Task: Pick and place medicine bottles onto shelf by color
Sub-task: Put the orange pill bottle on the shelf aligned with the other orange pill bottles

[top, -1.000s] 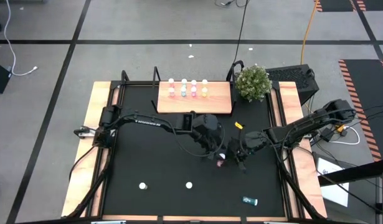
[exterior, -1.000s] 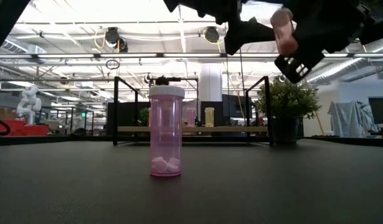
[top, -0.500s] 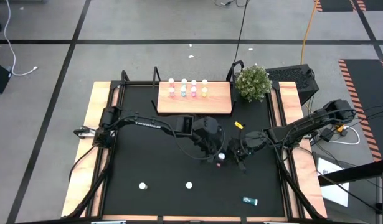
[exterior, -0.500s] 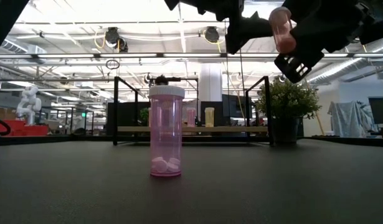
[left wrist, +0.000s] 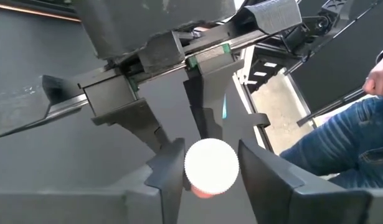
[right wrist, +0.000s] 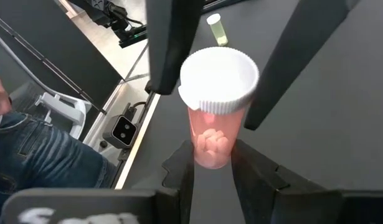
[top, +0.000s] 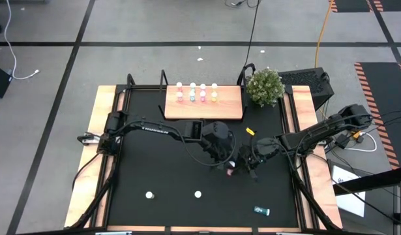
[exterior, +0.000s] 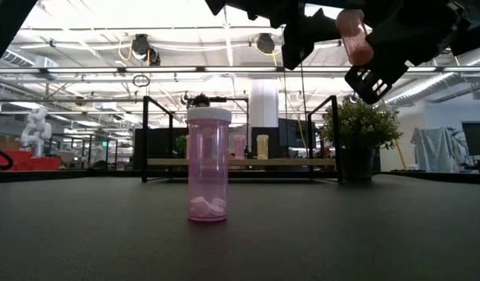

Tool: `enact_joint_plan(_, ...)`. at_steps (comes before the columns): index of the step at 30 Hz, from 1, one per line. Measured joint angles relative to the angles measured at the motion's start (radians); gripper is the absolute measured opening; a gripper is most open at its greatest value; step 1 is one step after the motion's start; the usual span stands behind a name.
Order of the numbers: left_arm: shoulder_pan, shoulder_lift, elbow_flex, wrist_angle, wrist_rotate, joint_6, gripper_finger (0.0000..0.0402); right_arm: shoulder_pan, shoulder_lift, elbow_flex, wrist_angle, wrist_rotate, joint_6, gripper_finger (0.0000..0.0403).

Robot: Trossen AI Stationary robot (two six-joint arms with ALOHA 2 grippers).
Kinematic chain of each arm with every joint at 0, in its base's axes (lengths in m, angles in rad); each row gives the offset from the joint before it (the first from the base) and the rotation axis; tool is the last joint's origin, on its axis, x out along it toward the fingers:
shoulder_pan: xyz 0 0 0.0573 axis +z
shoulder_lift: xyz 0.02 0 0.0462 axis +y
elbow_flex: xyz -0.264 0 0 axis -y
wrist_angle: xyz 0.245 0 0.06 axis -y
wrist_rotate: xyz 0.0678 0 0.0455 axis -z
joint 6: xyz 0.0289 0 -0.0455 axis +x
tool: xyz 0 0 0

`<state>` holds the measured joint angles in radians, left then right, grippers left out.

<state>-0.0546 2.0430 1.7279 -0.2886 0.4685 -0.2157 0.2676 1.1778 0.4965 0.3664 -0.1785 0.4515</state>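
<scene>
While both arms meet over the middle of the mat, a pink bottle hangs in the air between them, clear of the desk.

- Right pincer: clamped on the bottle's pink body, with pills visible inside.
- Left pincer: closed on the same bottle's white cap. One finger sits on each side of the cap, and in the right wrist view both look to be touching it.
- In the low view the bottle is tilted, high above the mat.

Shelf sits at the back of the mat, with a row of bottles upright along its far edge, pink ones and a yellow one at the right end. Plant is just beside the shelf's right end.

Loose bottles on the mat:
- teal bottle lying at front right
- two upright bottles near the front, seen as white caps from above; the low view shows one is pink.

Person in jeans stands beside the desk.
</scene>
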Motion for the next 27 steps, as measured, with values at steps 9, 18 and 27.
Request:
enact_joint_plan(9,0.020,-0.011,0.000,-0.005,0.004,0.013,0.0119,0.000,0.000,0.000,0.002,0.098,-0.071,0.0139)
enact_joint_plan(18,0.087,-0.114,0.000,-0.059,-0.037,0.025,0.0126,-0.034,-0.065,-0.003,-0.103,0.250,-0.051,0.0228)
enact_joint_plan(27,0.208,-0.298,0.002,-0.260,-0.310,0.215,0.0126,-0.093,-0.264,-0.001,-0.326,0.339,-0.092,0.0230)
